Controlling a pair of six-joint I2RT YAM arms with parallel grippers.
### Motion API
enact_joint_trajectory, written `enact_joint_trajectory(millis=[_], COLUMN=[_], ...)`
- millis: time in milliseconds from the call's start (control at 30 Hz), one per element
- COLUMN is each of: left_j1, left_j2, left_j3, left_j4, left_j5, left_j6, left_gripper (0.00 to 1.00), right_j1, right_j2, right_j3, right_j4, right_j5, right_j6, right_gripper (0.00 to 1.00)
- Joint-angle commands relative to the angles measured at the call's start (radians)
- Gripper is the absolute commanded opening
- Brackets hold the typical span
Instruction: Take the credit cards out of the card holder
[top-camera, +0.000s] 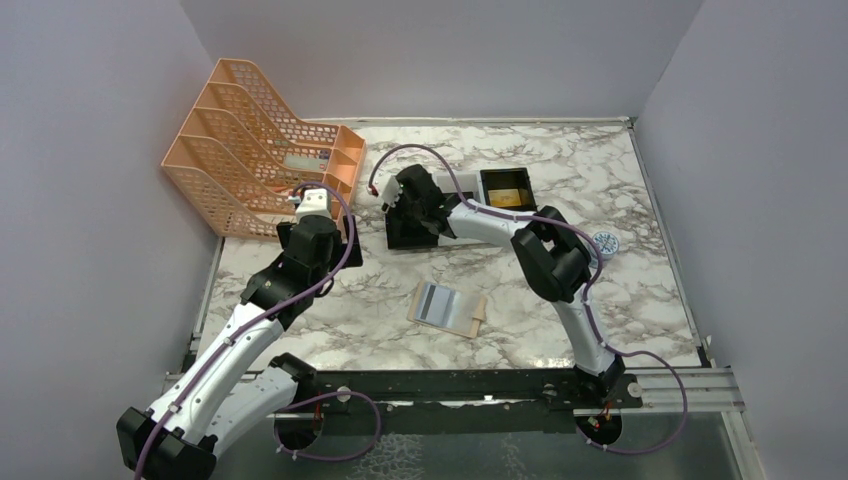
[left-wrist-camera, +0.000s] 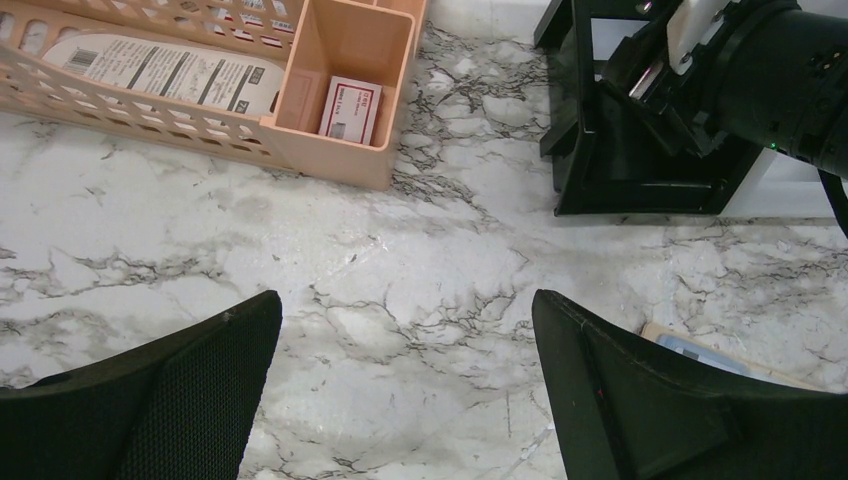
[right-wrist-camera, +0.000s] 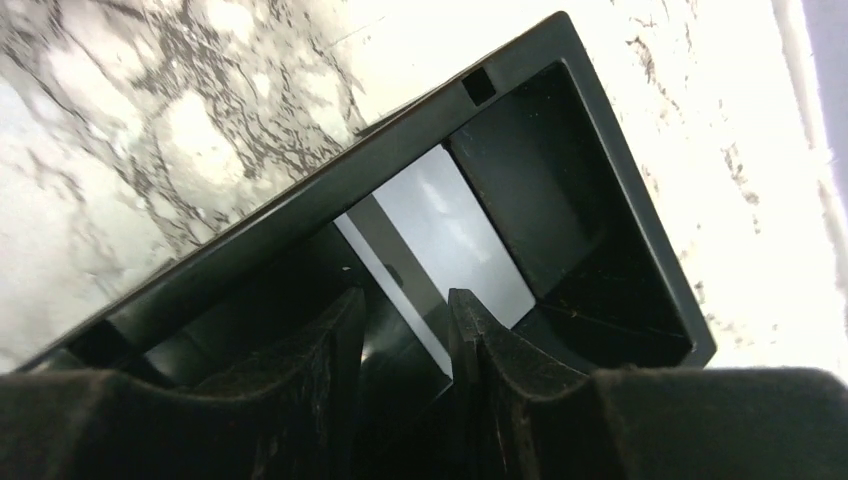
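The marble desk (top-camera: 560, 300) fills the workspace. At its far left corner stands an orange mesh file organiser (top-camera: 250, 165), with a small pink-and-white box (left-wrist-camera: 350, 110) in its end compartment. The left gripper (left-wrist-camera: 405, 305) hangs above bare marble near the organiser, its jaws spread wide and holding nothing. The right gripper (right-wrist-camera: 405, 300) reaches down into a black tray (right-wrist-camera: 400, 140) near the middle of the desk. Its jaws are only narrowly parted, and a glossy grey card (right-wrist-camera: 450, 230) with a dark stripe shows in the gap – whether they pinch it or it merely lies on the tray floor cannot be told. Just to the right is a second black tray (top-camera: 505, 172) with something yellow inside. The card holder (top-camera: 447, 308) lies unfolded on the desk nearer the arms, well apart from both grippers – grey-blue inner face up, tan edges showing. A small round white-and-blue object (top-camera: 605, 242) rests towards the right edge.
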Motion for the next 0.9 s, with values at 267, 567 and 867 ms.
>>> enact_joint_trajectory(millis=[267, 567, 867], left_j1=[0.011, 0.013, 0.014], left_j2=[-0.005, -0.009, -0.011], left_j3=[0.002, 0.0, 0.0], left_j4=[-0.006, -0.006, -0.006], left_j5=[0.017, 0.02, 0.018], left_j6=[0.012, 0.011, 0.011], left_gripper=[0.99, 0.99, 0.99], right_j1=[0.007, 0.006, 0.007], right_j2=[-0.032, 0.085, 0.096], right_j3=[0.114, 0.23, 0.22], right_j4=[-0.175, -0.257, -0.243], right_j5=[0.001, 0.095, 0.127], right_j6=[0.645, 0.769, 0.805], right_gripper=[0.07, 0.03, 0.02])
